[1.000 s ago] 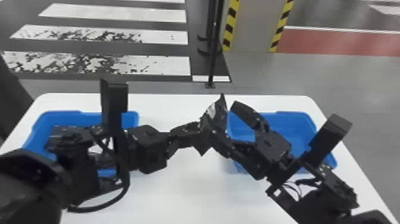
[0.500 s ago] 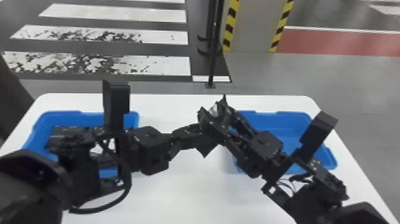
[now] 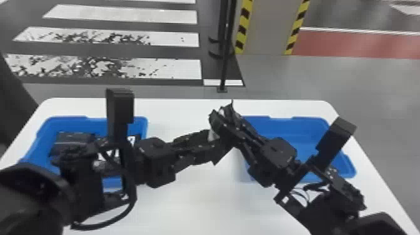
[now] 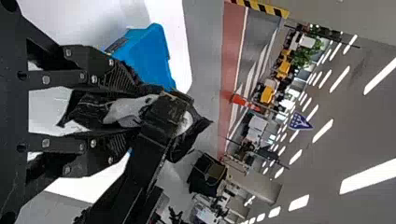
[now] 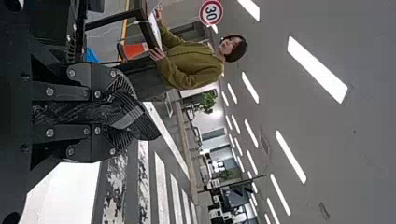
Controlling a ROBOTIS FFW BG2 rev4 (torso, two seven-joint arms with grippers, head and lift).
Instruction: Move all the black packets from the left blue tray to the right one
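Right gripper (image 3: 220, 120) clamped on black packet (image 4: 123, 112); left gripper (image 3: 212, 145) parted around it, contact unclear; other packets (image 3: 75, 139) in left blue tray (image 3: 68, 121).

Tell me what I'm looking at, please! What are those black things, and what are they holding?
It's a robot with two black arms. The big picture comes from a camera on its head, looking down. The other two come from its wrists and are turned sideways.

On the white table are two blue boxes: the left tray, with dark packets in it, and the right tray.

Each arm ends in a pincer. The left pincer and right pincer meet between the trays, with one black packet there. The right one is gripping it. I can't tell whether the left one is gripping too. It looks like passing it across.
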